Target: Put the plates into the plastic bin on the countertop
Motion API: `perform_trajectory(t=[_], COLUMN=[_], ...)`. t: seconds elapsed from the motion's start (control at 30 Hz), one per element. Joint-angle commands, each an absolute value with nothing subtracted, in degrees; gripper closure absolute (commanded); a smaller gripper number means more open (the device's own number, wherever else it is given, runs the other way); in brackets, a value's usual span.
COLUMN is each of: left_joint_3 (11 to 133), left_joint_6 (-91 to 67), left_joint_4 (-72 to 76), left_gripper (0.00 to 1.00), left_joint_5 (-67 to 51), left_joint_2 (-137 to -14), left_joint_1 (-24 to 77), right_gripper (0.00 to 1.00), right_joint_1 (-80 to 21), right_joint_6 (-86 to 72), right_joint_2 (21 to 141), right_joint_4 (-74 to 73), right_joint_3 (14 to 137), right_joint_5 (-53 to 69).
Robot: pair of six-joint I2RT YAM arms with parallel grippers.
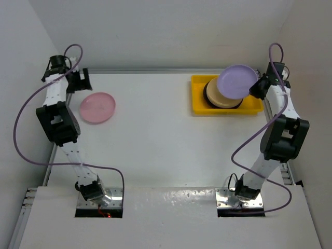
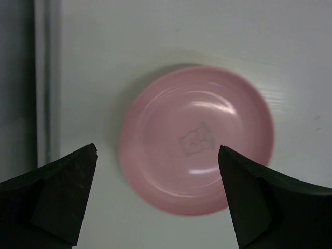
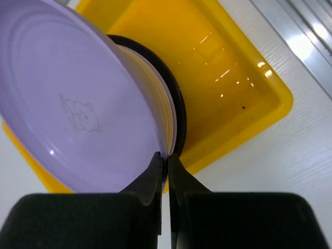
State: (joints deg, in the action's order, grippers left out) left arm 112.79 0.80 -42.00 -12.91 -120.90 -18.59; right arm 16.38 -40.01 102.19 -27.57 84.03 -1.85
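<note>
A pink plate [image 1: 97, 107] lies flat on the white countertop [image 1: 155, 135] at the left; in the left wrist view it [image 2: 197, 140] sits below my open left gripper [image 2: 157, 150], apart from both fingers. My left gripper [image 1: 78, 80] hangs just behind the plate. My right gripper [image 1: 256, 87] is shut on the rim of a purple plate [image 1: 236, 81], held tilted above a stack of plates [image 1: 220, 98] in the yellow plastic bin [image 1: 199, 106]. In the right wrist view the gripper [image 3: 167, 158] pinches the purple plate [image 3: 72, 104] over the stack [image 3: 174, 104] and bin [image 3: 233, 93].
White walls close the countertop at the back and both sides. A metal rail [image 1: 288, 176] runs along the right edge beside the bin. The arm bases [image 1: 98, 194] stand at the near edge.
</note>
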Motion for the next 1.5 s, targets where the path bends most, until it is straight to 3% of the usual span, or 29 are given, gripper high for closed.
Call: perform_trajectory(t=[0.0,0.07,0.2,0.23,0.27,0.37,0.43,0.57,0.6,0.67,0.7,0.8,0.9,1.0,1.2,1.4,1.47], left_joint_3=[111.2,110.4,108.2,107.4,107.4,106.3,105.7,105.7,105.7,105.2,105.2,104.1,103.5,105.1,110.2,113.4,113.4], left_joint_6=[0.7,0.7,1.8,1.8,2.3,3.6,3.6,3.6,3.6,4.1,4.7,6.2,7.3,7.3,6.2,6.2,6.8], left_joint_4=[-42.6,-42.6,-42.1,-42.1,-41.6,-41.6,-41.0,-40.3,-40.3,-40.3,-40.3,-40.3,-40.3,-40.3,-41.5,-45.2,-46.4], left_gripper=[0.00,0.02,0.02,0.02,0.02,0.02,0.03,0.22,0.37,0.55,0.74,1.00,1.00,1.00,1.00,1.00,1.00], left_joint_5=[-9.1,-9.1,-6.9,-6.9,-6.9,-10.0,-11.1,-11.0,-11.0,-12.9,-14.0,-19.7,-25.8,-30.6,-36.1,-38.9,-39.8], left_joint_2=[-120.5,-121.7,-124.2,-124.2,-125.7,-127.1,-128.6,-131.0,-131.0,-131.8,-131.8,-130.4,-126.1,-123.0,-118.0,-115.8,-115.3], left_joint_1=[-20.9,-22.1,-23.5,-24.0,-24.0,-24.0,-24.0,-24.0,-24.0,-24.0,-24.0,-22.4,-19.0,-13.8,-2.0,2.1,2.7], right_gripper=[1.00,1.00,0.84,0.78,0.62,0.37,0.31,0.30,0.30,0.30,0.30,0.30,0.30,0.22,0.15,0.22,0.30], right_joint_1=[14.7,14.5,14.5,14.5,14.4,14.4,13.9,12.1,11.8,10.4,9.9,6.5,1.0,-9.5,-22.2,-24.4,-24.6], right_joint_6=[-38.1,-38.2,-37.9,-37.5,-37.4,-36.2,-34.2,-31.2,-29.8,-29.0,-27.4,-24.4,-22.3,-21.0,-23.8,-33.0,-34.8], right_joint_2=[107.0,109.8,112.4,113.2,113.5,113.6,112.4,109.3,108.0,106.3,105.0,102.7,100.4,100.5,110.9,116.1,116.6], right_joint_4=[-30.4,-32.4,-32.7,-33.1,-34.4,-35.6,-35.8,-36.5,-36.5,-36.6,-36.6,-36.4,-36.2,-34.0,-31.6,-26.7,-25.1], right_joint_3=[90.4,93.1,94.4,94.7,95.6,96.2,96.1,95.5,95.4,94.8,94.8,95.0,95.4,96.5,105.3,105.4,103.3], right_joint_5=[-1.5,-1.3,-0.3,-0.2,-0.2,-0.7,-1.1,-3.6,-4.0,-5.9,-6.6,-11.0,-14.5,-13.8,1.7,7.5,9.1])
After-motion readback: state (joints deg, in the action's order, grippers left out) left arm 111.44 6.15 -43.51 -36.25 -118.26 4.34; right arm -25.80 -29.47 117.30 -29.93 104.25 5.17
